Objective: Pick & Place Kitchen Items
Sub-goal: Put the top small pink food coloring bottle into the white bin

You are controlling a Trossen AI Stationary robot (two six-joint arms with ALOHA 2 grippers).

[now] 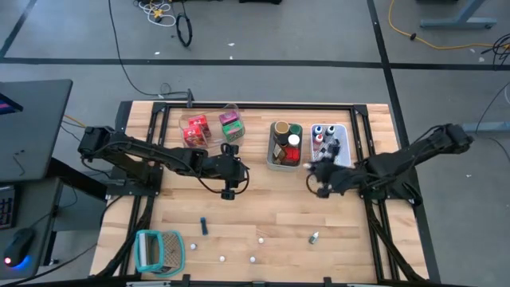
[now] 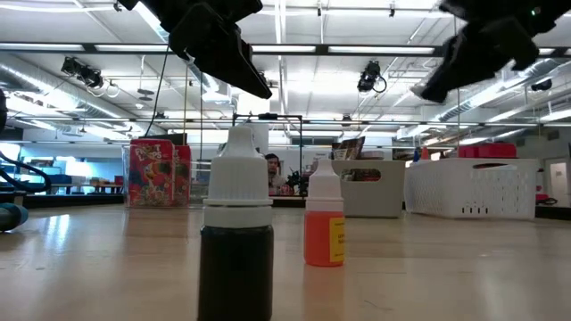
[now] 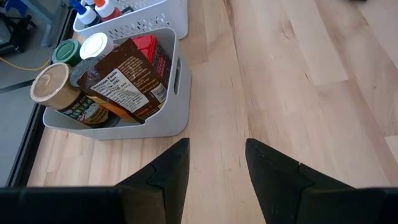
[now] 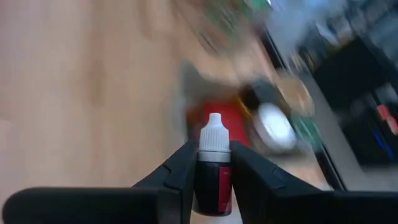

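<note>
My right gripper (image 1: 323, 183) hangs above the table just near of the grey bin (image 1: 271, 163), shut on a small dark bottle with a white cap (image 4: 213, 163). My left gripper (image 1: 229, 190) is open over bare wood left of that bin, its fingers (image 3: 168, 177) holding nothing. A dark bottle (image 2: 236, 250) and an orange bottle (image 2: 325, 227) stand upright on the table near its front edge. Other small white-capped bottles stand near them. Red and green packets (image 1: 211, 127) stand in the clear bin. My right gripper pinches the small bottle by its dark body (image 4: 212, 183) between the two fingers. The white cap (image 4: 214, 138) sticks out past the fingertips. The bottle is lifted clear of the table.
The grey bin holds jars and a brown packet (image 3: 121, 78). The white bin (image 1: 335, 131) to its right holds capped bottles. A teal-and-white ribbed holder (image 1: 159, 249) sits at the near left corner. Open wood lies mid-table between the arms.
</note>
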